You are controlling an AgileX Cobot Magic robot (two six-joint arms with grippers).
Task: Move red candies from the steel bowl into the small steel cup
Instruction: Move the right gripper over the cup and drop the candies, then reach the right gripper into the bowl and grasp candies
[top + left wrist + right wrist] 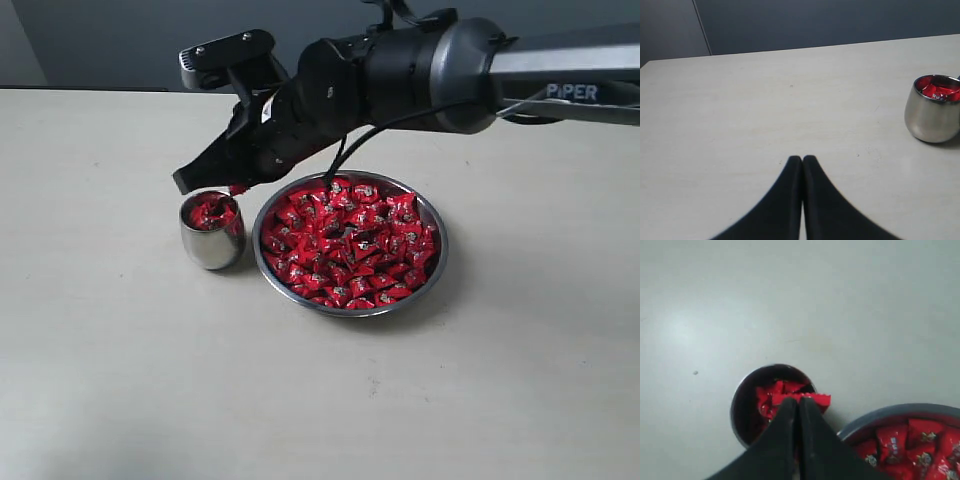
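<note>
One red candy (814, 399) is pinched at the tips of the right tool (799, 401), whose two black fingers are pressed together on the wrapper. It hangs just above the mouth of the small steel cup (212, 232), and the candy sits toward the side of the rim that faces the steel bowl (436, 225), not over the middle. The cup already holds several red candies (211, 212), heaped almost to the rim. The bowl stands just beside the cup on the pale surface (120, 380), and it is full of red candies (350, 243) too.

The step in hand seems to be the release. To do it well, I would first bring the tool a little further over the cup's centre, because a candy dropped at the edge could catch on the rim and fall between cup and bowl. Then lower it only slightly — the pile is high, so a candy may roll off. The fingers should open gently, and the tool should lift straight up, so it does not push the light cup.

The left tool (802, 159) is held high over the bare surface, well apart from the cup, with its fingers closed together and holding nothing — it does not need to act.
</note>
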